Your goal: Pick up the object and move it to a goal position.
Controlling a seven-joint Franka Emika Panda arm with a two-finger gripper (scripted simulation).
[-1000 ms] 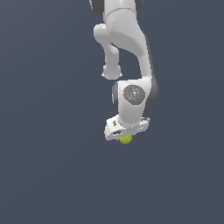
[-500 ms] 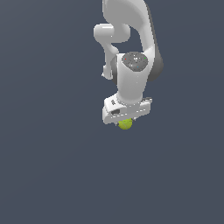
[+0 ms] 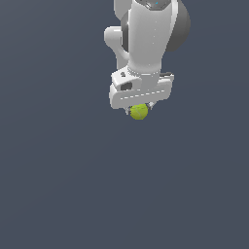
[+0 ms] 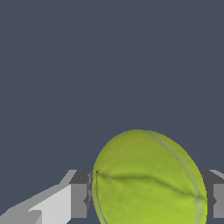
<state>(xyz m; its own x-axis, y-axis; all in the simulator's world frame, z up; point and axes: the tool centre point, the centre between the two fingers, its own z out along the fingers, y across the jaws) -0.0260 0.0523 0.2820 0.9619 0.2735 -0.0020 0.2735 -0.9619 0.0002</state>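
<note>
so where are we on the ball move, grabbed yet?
Grabbed: the gripper is shut on the ball, and the wrist view shows the fingers pressed against either side of it. In hand: the ball hangs under the arm with only flat grey behind it. Left: placing it. No goal marker is visible, so I can't tell how far remains.

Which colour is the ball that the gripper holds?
The ball is yellow-green with faint darker curved seam lines; the wrist view shows it best.

Wrist view: yellow-green ball (image 4: pixel 148 179), dark curved seam across it, sits clamped between two grey fingers (image 4: pixel 79 194), touching both. Plain dark grey-blue background.
</note>
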